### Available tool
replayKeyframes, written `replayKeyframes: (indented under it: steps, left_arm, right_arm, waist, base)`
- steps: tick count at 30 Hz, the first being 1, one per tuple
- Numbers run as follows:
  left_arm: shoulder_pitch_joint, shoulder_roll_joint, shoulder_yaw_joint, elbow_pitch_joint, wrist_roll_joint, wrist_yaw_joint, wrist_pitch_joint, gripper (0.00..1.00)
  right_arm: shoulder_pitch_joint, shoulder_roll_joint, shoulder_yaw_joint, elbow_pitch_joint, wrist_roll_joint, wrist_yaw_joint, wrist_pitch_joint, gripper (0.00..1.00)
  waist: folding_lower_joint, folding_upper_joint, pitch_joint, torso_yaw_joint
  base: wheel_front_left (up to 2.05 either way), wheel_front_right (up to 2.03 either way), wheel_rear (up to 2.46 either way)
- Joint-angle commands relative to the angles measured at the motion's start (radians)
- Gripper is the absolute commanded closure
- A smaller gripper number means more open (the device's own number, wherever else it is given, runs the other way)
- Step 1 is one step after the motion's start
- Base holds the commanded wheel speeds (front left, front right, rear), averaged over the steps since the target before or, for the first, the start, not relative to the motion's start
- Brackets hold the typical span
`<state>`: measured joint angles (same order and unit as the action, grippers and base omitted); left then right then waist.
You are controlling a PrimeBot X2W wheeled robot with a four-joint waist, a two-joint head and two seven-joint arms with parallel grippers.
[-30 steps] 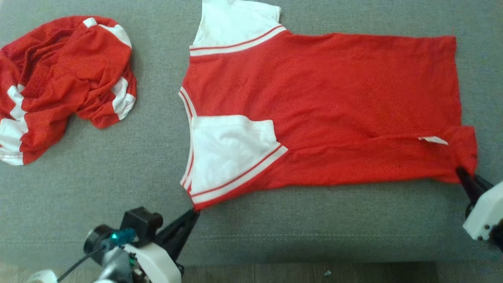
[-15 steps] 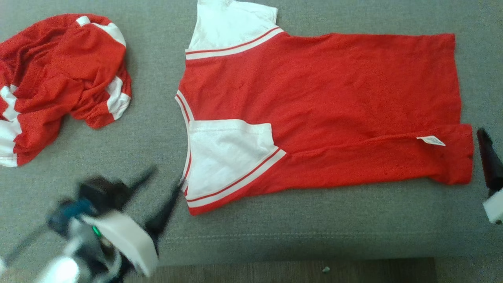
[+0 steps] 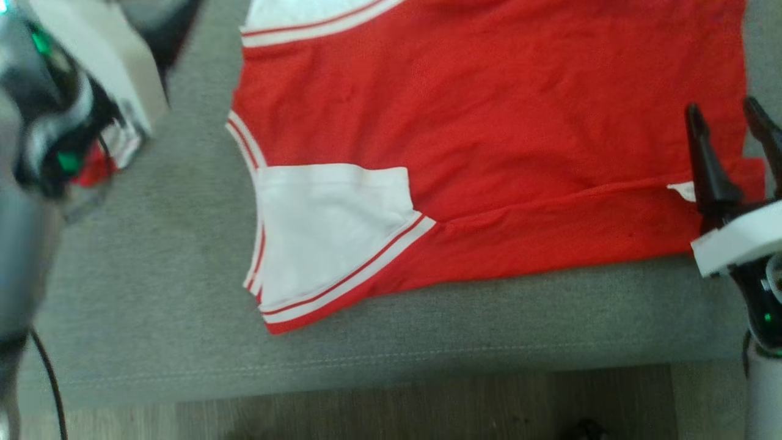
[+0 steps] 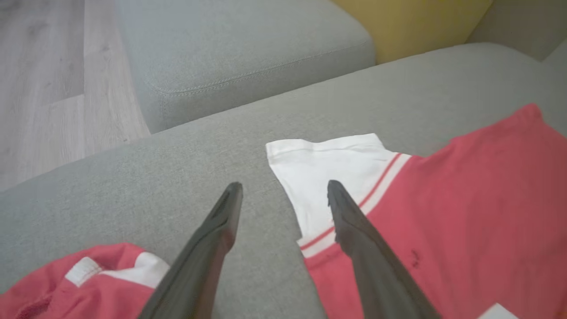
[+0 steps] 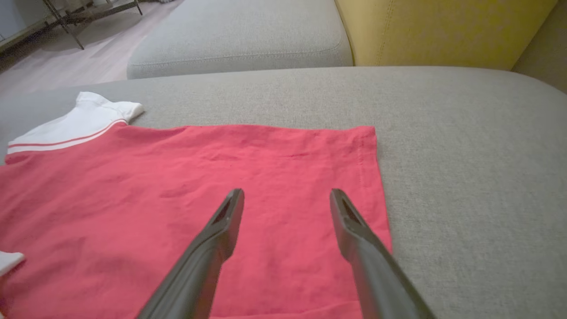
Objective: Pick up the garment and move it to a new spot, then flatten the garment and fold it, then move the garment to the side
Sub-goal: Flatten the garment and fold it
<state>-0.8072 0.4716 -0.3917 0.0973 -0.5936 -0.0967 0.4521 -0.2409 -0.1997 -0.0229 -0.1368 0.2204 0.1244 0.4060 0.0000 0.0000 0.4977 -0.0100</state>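
The shirt [image 3: 489,122], red with white sleeves, lies spread flat on the grey sofa [image 3: 153,275], collar to the left of the head view and hem to the right. Its near side is folded up over the body. The near sleeve [image 3: 330,232] lies turned in on the red cloth, and a white tag [image 3: 681,190] shows by the hem.

The left hand [image 4: 283,190] is spread and holds nothing. In its wrist view one finger is over bare sofa and the other over the far sleeve [image 4: 328,168]. A second red and white garment lies in a heap [image 4: 66,288] at the lower left of that view, apart from the shirt.

The right hand [image 5: 285,197] is also spread and holds nothing. It is over the hem end of the shirt, its right finger near the hem edge. The tips are clear of the cloth. A yellow cushion [image 5: 443,26] stands behind the sofa, and wood floor [image 3: 366,409] shows below the sofa's front edge.

A second ago both hands pinched the shirt's near edge, the left at the sleeve corner and the right at the hem corner. Half a second ago both had let go. Now the left arm is a blur at the upper left of the head view, and the right hand has come in from the right edge over the hem. The head camera has shifted too, so the shirt's far edge is cut off. The shirt's folds lie as they did.
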Motion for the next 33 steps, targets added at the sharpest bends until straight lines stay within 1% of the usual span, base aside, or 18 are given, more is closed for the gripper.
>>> replayKeyframes:
  steps: [1,5,7,11,20,22,28,33]
  left_arm:
    - [-0.072,0.041,0.033,0.012,0.012,-0.006,0.014,0.00]
    - [-0.218,0.038,0.005,0.165,0.020,-0.021,0.033,0.00]
    - [-0.269,0.028,-0.008,0.231,-0.002,-0.026,0.049,0.00]
    - [-0.354,0.035,-0.042,0.324,-0.022,-0.032,0.049,0.00]
    - [-0.464,0.080,-0.172,0.403,-0.061,-0.034,0.024,0.00]
    - [-0.482,0.094,-0.192,0.425,-0.054,-0.034,0.019,0.00]
    - [-0.523,0.110,-0.205,0.509,-0.049,-0.034,0.010,0.00]
    - [-0.544,0.101,-0.237,0.524,-0.073,-0.034,0.015,0.00]
  right_arm:
    - [-0.016,-0.011,0.023,-0.027,-0.010,0.006,-0.012,0.00]
    - [-0.044,-0.002,0.040,-0.015,-0.011,0.006,-0.026,0.00]
    - [-0.054,0.004,0.046,-0.007,-0.012,0.006,-0.035,0.00]
    - [-0.072,0.021,0.063,0.010,-0.012,0.006,-0.055,0.00]
    - [-0.103,0.038,0.086,0.040,-0.014,0.006,-0.092,0.00]
    - [-0.108,0.040,0.092,0.047,-0.014,0.006,-0.097,0.00]
    - [-0.122,0.041,0.117,0.058,-0.008,0.006,-0.109,0.00]
    - [-0.120,0.034,0.109,0.060,-0.007,0.006,-0.113,0.00]
  waist:
    - [0.0000,0.0000,0.050,-0.032]
    - [0.0000,0.0000,0.093,-0.061]
    - [0.0000,0.0000,0.111,-0.073]
    - [0.0000,0.0000,0.147,-0.100]
    - [0.0000,0.0000,0.194,-0.139]
    - [0.0000,0.0000,0.198,-0.146]
    - [0.0000,0.0000,0.201,-0.171]
    - [0.0000,0.0000,0.205,-0.180]
  base:
    - [0.00,0.00,0.00]
    - [0.00,0.00,0.00]
    - [0.00,0.00,0.00]
    - [0.00,0.00,0.00]
    - [0.00,0.00,0.00]
    - [0.00,0.00,0.00]
    - [0.00,0.00,0.00]
    - [0.00,0.00,0.00]
